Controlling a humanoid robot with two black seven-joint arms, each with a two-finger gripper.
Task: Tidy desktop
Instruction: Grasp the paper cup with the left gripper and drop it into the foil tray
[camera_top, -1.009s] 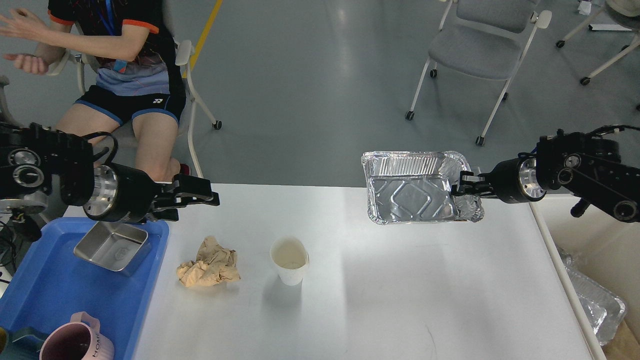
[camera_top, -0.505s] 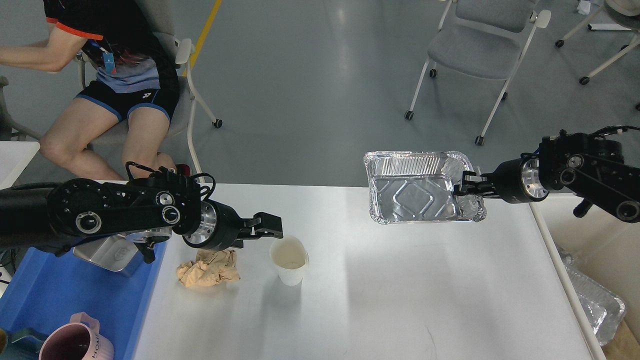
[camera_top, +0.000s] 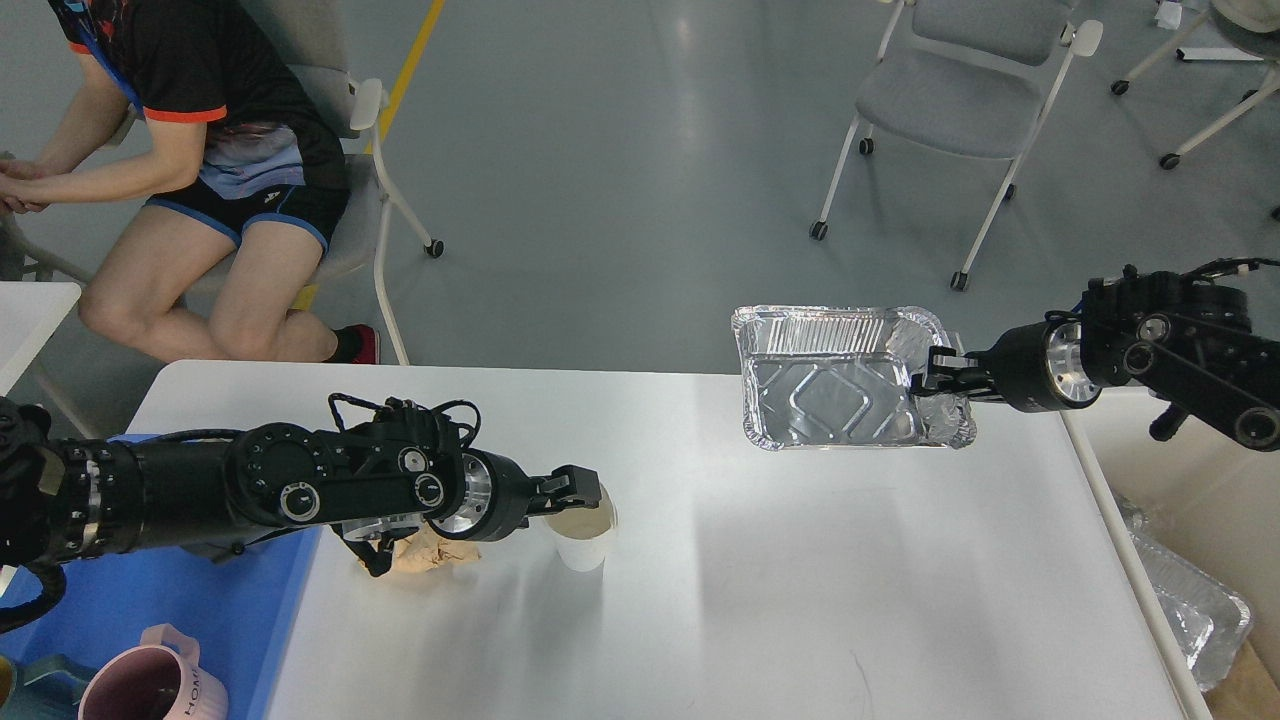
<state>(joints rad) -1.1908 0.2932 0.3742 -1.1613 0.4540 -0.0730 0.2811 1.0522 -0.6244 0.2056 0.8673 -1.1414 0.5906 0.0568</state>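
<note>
The white desktop (camera_top: 760, 600) fills the lower middle. A white paper cup (camera_top: 585, 548) stands on it left of centre. My left gripper (camera_top: 580, 490) reaches in low from the left, open, with its fingertips at the cup's far-left rim. A crumpled brown paper (camera_top: 425, 556) lies left of the cup, mostly hidden under my left arm. My right gripper (camera_top: 935, 385) is shut on the right rim of a foil tray (camera_top: 830, 400) and holds it above the desktop's far right part.
A blue plastic tray (camera_top: 150, 600) sits at the desktop's left end with a pink mug (camera_top: 150, 692) in its near corner. A white bin (camera_top: 1130, 480) to the right holds foil trays (camera_top: 1195, 600). A person (camera_top: 200, 200) sits beyond the far left corner. A grey chair (camera_top: 950, 90) stands behind.
My left arm has swung right and down from over the blue tray to the cup's rim, covering the brown paper. The foil tray in my right gripper has shifted slightly right.
</note>
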